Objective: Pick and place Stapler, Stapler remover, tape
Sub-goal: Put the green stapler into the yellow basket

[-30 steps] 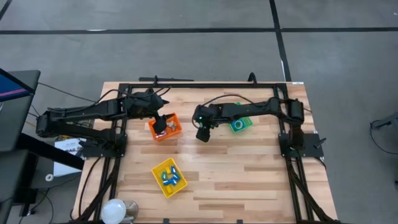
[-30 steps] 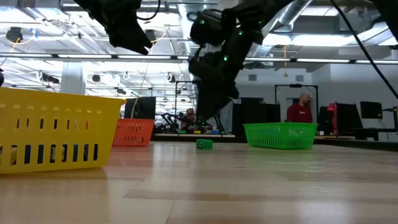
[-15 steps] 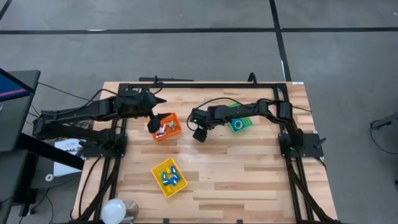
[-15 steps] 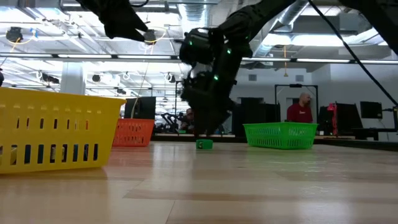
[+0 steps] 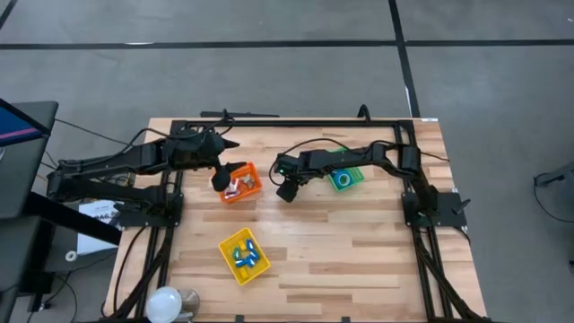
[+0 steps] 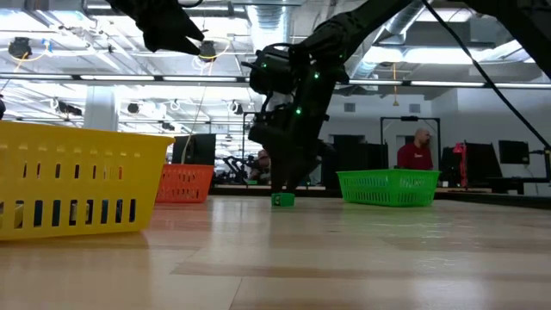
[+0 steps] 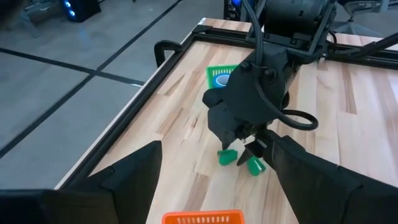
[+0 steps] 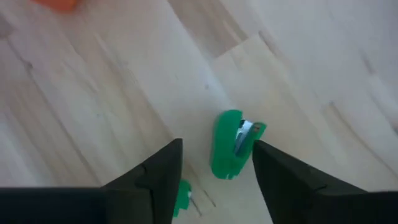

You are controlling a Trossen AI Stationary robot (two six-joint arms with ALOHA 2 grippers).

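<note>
Look past the pale wooden table (image 5: 359, 251) with its black frame rail (image 5: 296, 122) and you see a grey concrete floor (image 5: 224, 72) crossed by dark lines (image 5: 400, 45). On the left side of the high view you have a dark monitor (image 5: 16, 135) beside the table, some papers (image 5: 94, 220) lying on the floor, and a white dome-shaped object (image 5: 166, 303) near the table's corner. From table height you look into a large hall with an open ceiling (image 6: 77, 52) of ducts and bright strip lights (image 6: 482, 84), desks with screens (image 6: 513, 153), and a seated person (image 6: 417, 151) in red far off.
</note>
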